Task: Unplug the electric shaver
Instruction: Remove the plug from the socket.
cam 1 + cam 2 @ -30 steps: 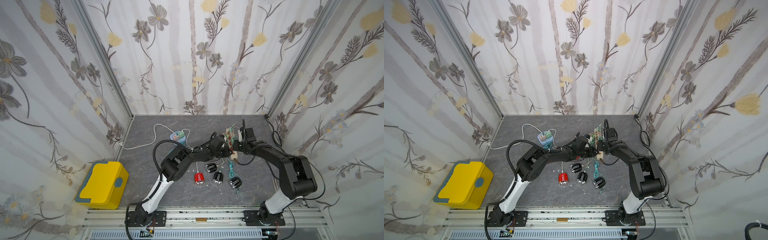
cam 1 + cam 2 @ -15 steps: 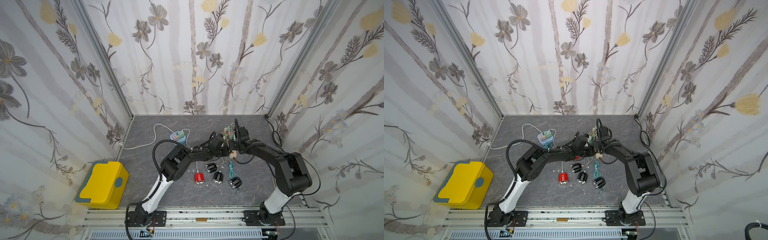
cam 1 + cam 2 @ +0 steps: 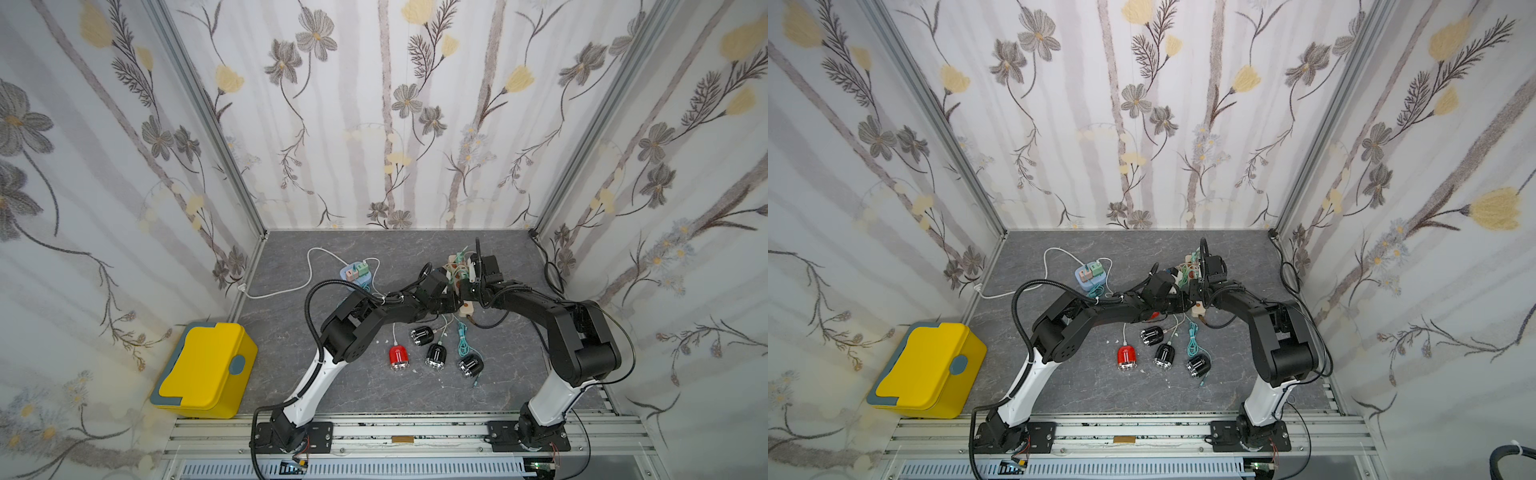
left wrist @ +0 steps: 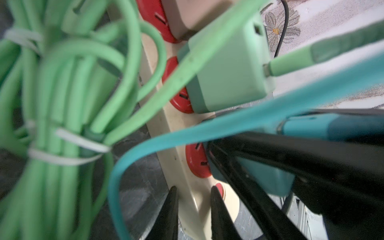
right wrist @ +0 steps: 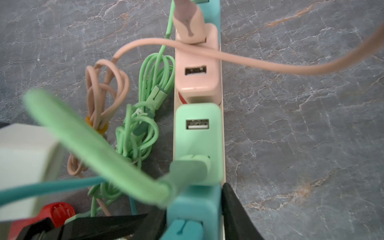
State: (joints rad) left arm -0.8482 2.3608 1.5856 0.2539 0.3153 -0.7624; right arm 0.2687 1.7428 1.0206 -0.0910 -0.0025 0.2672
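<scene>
- Left gripper [image 4: 193, 191]: clenched on the near end of the cream power strip [image 4: 175, 166], one finger on each long edge.
- Right gripper [image 5: 194, 199]: fingers flank the teal adapter [image 5: 191, 209], the plug closest to that held end. Whether they press on it cannot be told.
- Power strip: right of table centre, between the two wrists in both top views, with red sockets along its face.
- Green adapter [image 5: 197, 143]: plugged in just beside the teal one, on its far side. Its cable is bundled beside the strip.
- Pink adapter [image 5: 196, 68]: next along, farther still.
- Red shaver [image 3: 399, 357]: on the grey table [image 3: 353, 399], about centre, nearer than both grippers, with a white lead at its far end.
- Far black shaver [image 3: 422, 336], middle black shaver [image 3: 436, 355], right black shaver [image 3: 470, 365]: a loose group just right of the red shaver, none touching another.
- Teal cable [image 3: 461, 340]: comes from the strip towards the right black shaver and ends beside it.
- Blue socket block [image 3: 353, 274]: far, left of centre, with a white cable [image 3: 309, 266] looping left from it.
- Yellow box [image 3: 203, 370]: near left, beside the table's edge.
</scene>
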